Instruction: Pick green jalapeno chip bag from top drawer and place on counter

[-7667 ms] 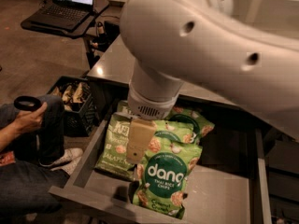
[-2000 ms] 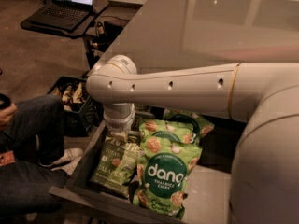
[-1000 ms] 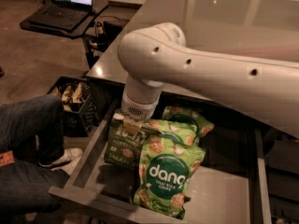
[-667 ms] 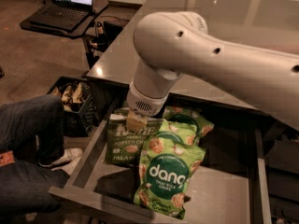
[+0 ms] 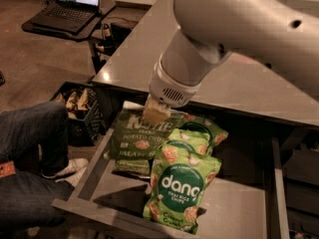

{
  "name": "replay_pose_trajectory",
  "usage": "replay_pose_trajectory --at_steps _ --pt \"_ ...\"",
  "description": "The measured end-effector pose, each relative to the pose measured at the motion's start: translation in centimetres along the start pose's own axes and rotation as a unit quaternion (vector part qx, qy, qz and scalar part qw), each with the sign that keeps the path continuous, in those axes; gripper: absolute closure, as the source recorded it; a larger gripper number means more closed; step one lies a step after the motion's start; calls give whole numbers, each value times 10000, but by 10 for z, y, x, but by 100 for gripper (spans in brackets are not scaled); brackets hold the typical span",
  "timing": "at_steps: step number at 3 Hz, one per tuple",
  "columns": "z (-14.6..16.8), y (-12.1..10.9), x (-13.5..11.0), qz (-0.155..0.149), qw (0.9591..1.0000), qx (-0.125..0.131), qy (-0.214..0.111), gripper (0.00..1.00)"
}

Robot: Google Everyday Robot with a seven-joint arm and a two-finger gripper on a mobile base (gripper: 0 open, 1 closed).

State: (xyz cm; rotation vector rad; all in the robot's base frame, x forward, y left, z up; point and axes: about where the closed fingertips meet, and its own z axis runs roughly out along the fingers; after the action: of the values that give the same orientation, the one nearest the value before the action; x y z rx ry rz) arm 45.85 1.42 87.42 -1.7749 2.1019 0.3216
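Note:
The green jalapeno chip bag (image 5: 138,137) hangs upright by its top edge over the left part of the open top drawer (image 5: 92,176), its lower end near the drawer floor. My gripper (image 5: 155,112) sits below the big white wrist and is shut on the bag's top edge, just in front of the counter's edge. The counter (image 5: 234,86) stretches behind and above the drawer. Three brighter green "dang" bags lie in the drawer to the right, one behind (image 5: 202,131) another.
A black slatted crate (image 5: 79,106) with items stands on the floor left of the drawer. A person's jeans-clad legs (image 5: 30,153) and white shoe are at the lower left. A small black table with a laptop (image 5: 72,6) stands at the back left.
The arm has swung back and to the right. The jalapeno bag has moved with the gripper from lying in the drawer's left side to hanging upright, near the counter edge.

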Motion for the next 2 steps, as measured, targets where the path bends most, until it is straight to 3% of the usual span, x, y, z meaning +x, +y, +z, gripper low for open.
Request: replay_pose_trajectory --at_steps 2 --pt "-51 -25 2 28 9994 344 -25 100"
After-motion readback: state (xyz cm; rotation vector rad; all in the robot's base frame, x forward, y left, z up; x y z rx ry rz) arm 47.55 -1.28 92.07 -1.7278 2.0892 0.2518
